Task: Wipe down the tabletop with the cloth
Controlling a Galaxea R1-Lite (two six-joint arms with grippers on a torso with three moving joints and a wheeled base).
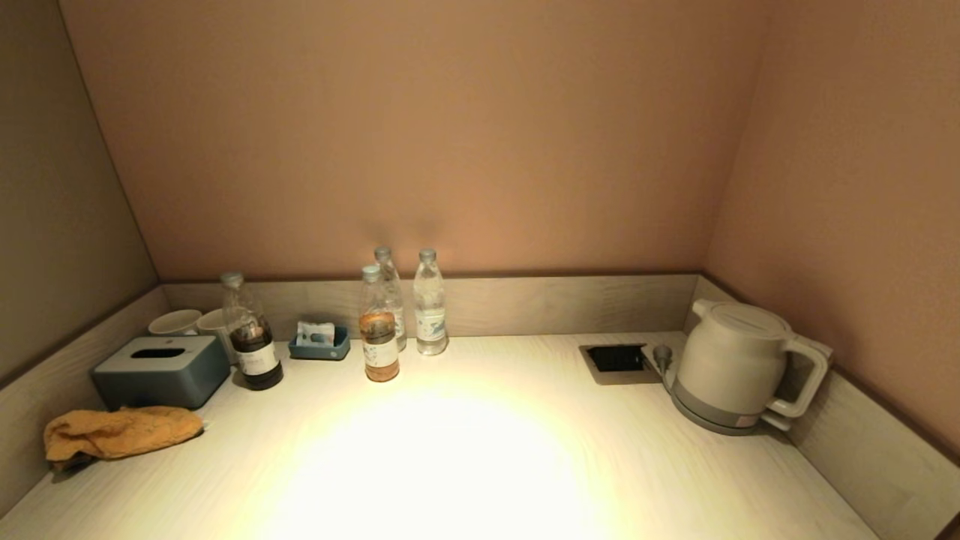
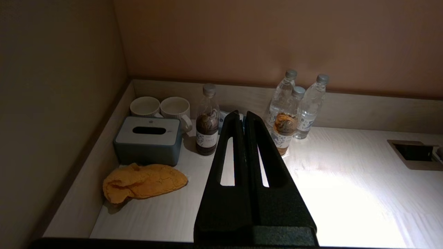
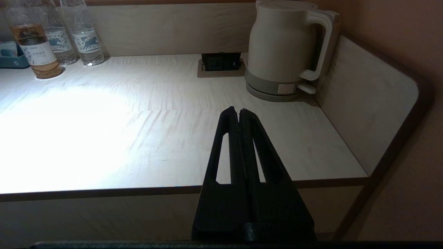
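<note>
The cloth (image 1: 120, 433) lies crumpled at the tabletop's (image 1: 480, 450) eight o'clock edge, before the tissue box (image 1: 161, 370). Left gripper (image 2: 243, 113) and right gripper (image 3: 237, 110) both clenched, empty; the head view shows neither.

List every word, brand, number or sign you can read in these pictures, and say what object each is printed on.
None can be read.
Amber bottle: white label, print too small.
Dark bottle: label print blurred.
Two clear water bottles: blue pattern, lettering unreadable.
Kettle: small sticker on its base, unreadable.
Tissue box: small mark on the lid, unreadable.
Blue tray: packet print blurred.
</note>
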